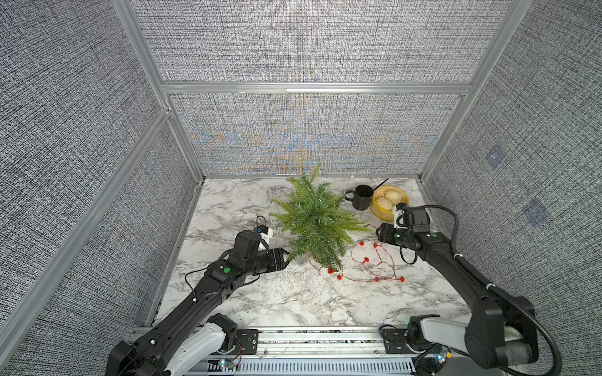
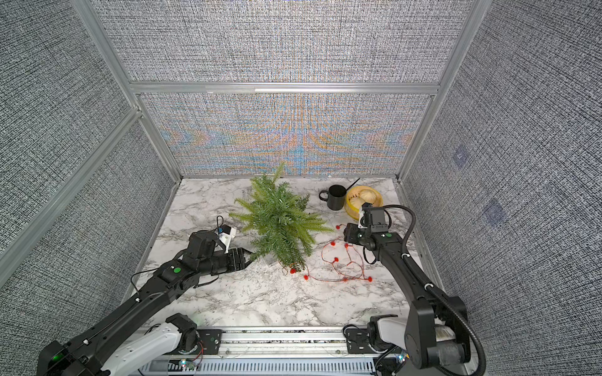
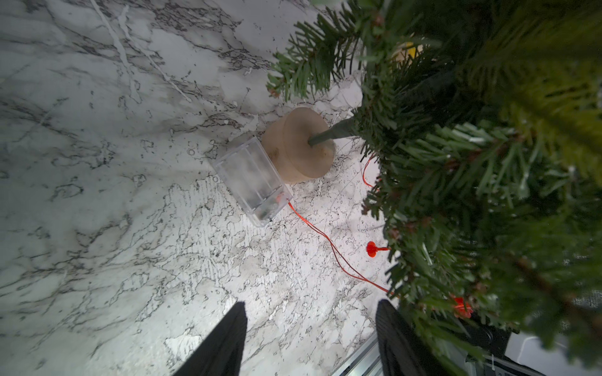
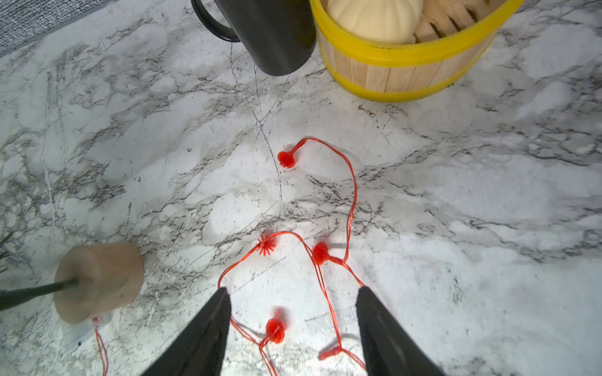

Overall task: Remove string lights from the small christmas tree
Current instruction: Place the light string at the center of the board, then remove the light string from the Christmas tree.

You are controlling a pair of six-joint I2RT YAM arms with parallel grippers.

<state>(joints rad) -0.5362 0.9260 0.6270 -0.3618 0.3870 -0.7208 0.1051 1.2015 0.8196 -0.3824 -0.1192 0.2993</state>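
The small christmas tree (image 1: 316, 221) is standing upright on the counter (image 1: 260, 299), its pale base (image 3: 299, 146) showing plainly only in the wrist views. The string lights (image 1: 366, 259) are sprawling in loose loops on the counter beside the tree, toward the right arm. 1 stretch is vanishing under the lowest branches, so whether wire is clinging there is hard to tell. The clear box (image 3: 252, 182) is touching the base and is nearly hidden in both top views. The left hand (image 3: 311, 304) is hovering spread and empty, needles brushing 1 finger. The right hand (image 4: 293, 289) is gaping above the loops, gripping nothing.
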